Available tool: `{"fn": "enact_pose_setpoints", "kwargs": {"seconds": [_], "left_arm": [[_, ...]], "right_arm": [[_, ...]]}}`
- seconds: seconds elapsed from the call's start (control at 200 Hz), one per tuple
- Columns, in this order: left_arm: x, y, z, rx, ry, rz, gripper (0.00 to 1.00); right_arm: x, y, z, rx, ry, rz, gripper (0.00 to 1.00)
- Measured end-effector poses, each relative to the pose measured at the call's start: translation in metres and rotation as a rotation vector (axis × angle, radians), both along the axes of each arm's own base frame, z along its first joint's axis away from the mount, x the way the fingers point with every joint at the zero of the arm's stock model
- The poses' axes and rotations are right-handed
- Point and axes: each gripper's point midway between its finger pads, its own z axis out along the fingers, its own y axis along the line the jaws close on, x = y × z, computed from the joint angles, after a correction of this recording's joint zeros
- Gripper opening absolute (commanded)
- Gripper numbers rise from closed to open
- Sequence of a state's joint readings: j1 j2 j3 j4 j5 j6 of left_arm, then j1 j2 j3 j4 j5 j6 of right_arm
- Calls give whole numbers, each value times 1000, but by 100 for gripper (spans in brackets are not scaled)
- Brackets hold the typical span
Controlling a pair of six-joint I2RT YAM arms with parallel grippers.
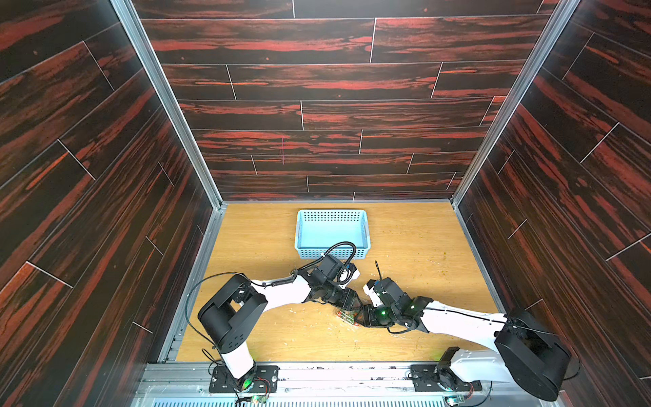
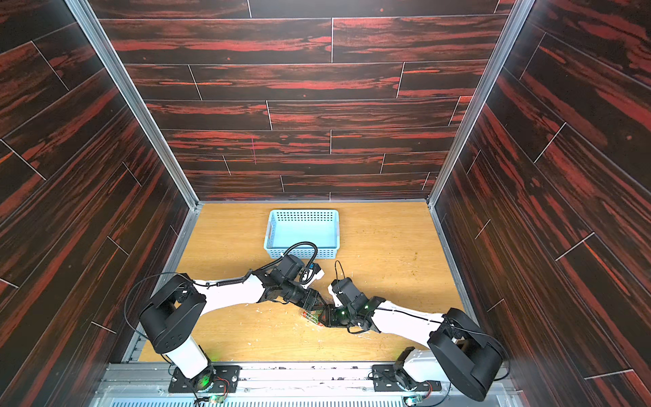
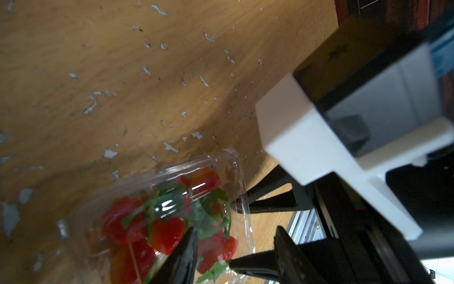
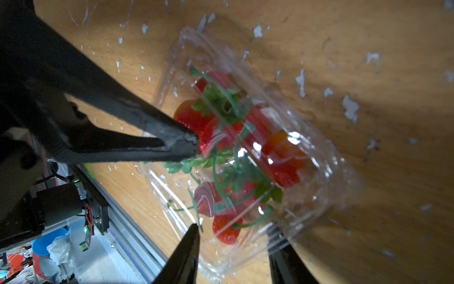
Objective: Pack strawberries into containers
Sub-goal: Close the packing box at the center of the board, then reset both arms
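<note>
The space is closed in on three sides by dark planks streaked with red: a far wall (image 1: 334, 88), a left wall (image 1: 70, 176) and a right wall (image 1: 581, 158). The far corners are marked by a left post (image 1: 165, 102) and a right post (image 1: 512, 102), both of bare aluminium. The floor is formed by a light wood-grain board (image 1: 422, 246). In the left wrist view, white chipped patches (image 3: 93, 103) and dark specks are seen scattered over it. The near edge is bounded by an aluminium rail (image 1: 334, 380). The scene is brightly lit, and soft shadows are thrown on the board.
</note>
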State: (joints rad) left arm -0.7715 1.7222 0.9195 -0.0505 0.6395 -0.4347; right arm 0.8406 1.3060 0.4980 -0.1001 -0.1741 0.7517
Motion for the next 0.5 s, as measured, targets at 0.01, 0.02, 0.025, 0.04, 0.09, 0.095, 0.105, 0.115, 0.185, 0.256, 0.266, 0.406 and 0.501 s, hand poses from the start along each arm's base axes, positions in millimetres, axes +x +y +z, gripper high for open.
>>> {"fn": "enact_pose_setpoints", "kwargs": {"seconds": [0.01, 0.02, 0.025, 0.04, 0.09, 0.095, 0.105, 0.115, 0.185, 0.256, 0.266, 0.406, 0.501], "left_arm": [[1, 0, 0, 0, -1, 1, 53], [1, 1, 0, 0, 0, 2, 53], [1, 1, 0, -1, 0, 3, 53], [2, 1, 0, -1, 0, 5, 53], [5, 3, 1, -2, -2, 13, 53], [5, 3, 2, -2, -2, 13, 53], [6, 4, 3, -3, -5, 17, 53], [8, 5, 3, -3, -7, 20, 53], [20, 15, 10, 1, -35, 58, 54], [35, 29, 22, 8, -72, 108, 55], [37, 31, 24, 8, -80, 114, 56], [73, 59, 66, -4, -228, 234, 58], [102, 91, 90, 26, -353, 380, 60]], "right_arm": [[0, -1, 0, -2, -2, 0, 48], [0, -1, 1, -4, -4, -1, 48], [0, -1, 1, -4, -5, -1, 48], [1, -2, 2, -6, -9, 0, 49], [2, -4, 6, -15, -22, -2, 50], [2, -4, 6, -15, -23, -3, 50], [2, -4, 8, -16, -27, -4, 51], [3, -5, 9, -18, -30, -3, 51], [6, -8, 18, -27, -64, -10, 54], [13, -12, 29, -34, -106, -20, 57], [14, -12, 32, -32, -113, -21, 58], [36, -23, 59, -35, -214, -66, 69], [62, -42, 72, -63, -290, -134, 77]]}}
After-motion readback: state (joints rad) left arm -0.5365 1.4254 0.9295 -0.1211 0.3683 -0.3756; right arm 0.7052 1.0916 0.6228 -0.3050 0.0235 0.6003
